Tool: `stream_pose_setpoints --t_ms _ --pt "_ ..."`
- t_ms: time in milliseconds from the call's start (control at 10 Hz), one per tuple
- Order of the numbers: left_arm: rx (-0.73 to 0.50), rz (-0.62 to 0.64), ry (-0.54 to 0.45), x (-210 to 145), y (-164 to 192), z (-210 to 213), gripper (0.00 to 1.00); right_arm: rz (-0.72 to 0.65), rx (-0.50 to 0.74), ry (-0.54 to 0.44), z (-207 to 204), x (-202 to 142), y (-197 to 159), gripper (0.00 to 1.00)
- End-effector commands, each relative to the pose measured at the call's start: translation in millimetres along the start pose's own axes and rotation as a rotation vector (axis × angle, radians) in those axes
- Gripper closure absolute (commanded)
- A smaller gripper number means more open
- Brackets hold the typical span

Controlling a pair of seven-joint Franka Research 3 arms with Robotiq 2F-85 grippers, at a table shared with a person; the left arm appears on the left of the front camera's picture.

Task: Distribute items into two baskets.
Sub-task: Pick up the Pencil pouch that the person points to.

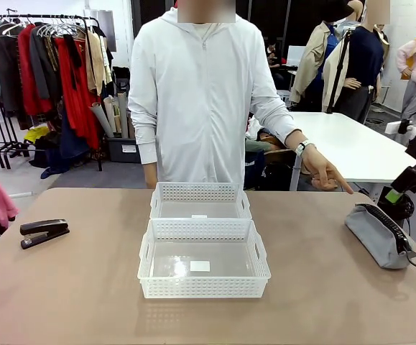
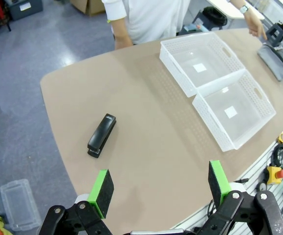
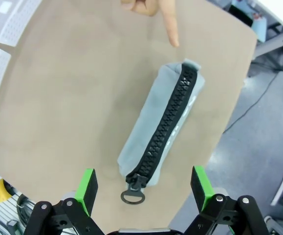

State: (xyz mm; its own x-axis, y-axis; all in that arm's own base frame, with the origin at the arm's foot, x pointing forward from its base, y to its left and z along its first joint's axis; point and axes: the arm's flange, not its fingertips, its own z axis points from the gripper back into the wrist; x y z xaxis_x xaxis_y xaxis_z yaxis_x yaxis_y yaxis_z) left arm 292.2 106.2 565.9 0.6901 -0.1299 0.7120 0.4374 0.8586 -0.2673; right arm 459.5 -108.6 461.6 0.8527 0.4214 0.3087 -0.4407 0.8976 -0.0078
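Note:
Two white lattice baskets stand end to end at mid-table, the near basket (image 1: 204, 286) and the far basket (image 1: 197, 191), both with nothing inside. A black stapler (image 1: 44, 232) lies at the table's left. A grey pouch bag (image 1: 378, 233) with a black zip lies at the right. My right gripper (image 3: 143, 188) hangs open above the pouch bag (image 3: 163, 125), fingers to either side of its ring-pull end. My left gripper (image 2: 160, 188) is open high over the table, with the stapler (image 2: 102, 135) ahead of it and nothing between its pads.
A person in a white zip jacket stands at the far side; their hand (image 1: 326, 172) points a finger (image 3: 169, 27) at the pouch's far end. The table's right edge runs close beside the pouch. A white table and clothes racks stand behind.

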Motion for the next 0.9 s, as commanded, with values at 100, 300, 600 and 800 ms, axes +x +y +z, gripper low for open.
stream_pose_setpoints --t_ms 100,300,600,800 --pt "-0.001 -0.001 -0.002 0 -1 0 0.0 0.041 0.023 0.091 -23 23 -14 0.0" --pt "-0.001 -0.001 -0.002 0 -1 0 0.0 0.029 -0.004 0.138 -43 28 -19 0.0" --pt "-0.001 -0.001 -0.002 0 -1 0 0.0 0.01 -0.037 0.149 -68 31 -25 0.0" --pt "-0.001 -0.001 -0.002 0 -1 0 0.0 -0.015 -0.029 0.17 -83 28 -31 0.0"
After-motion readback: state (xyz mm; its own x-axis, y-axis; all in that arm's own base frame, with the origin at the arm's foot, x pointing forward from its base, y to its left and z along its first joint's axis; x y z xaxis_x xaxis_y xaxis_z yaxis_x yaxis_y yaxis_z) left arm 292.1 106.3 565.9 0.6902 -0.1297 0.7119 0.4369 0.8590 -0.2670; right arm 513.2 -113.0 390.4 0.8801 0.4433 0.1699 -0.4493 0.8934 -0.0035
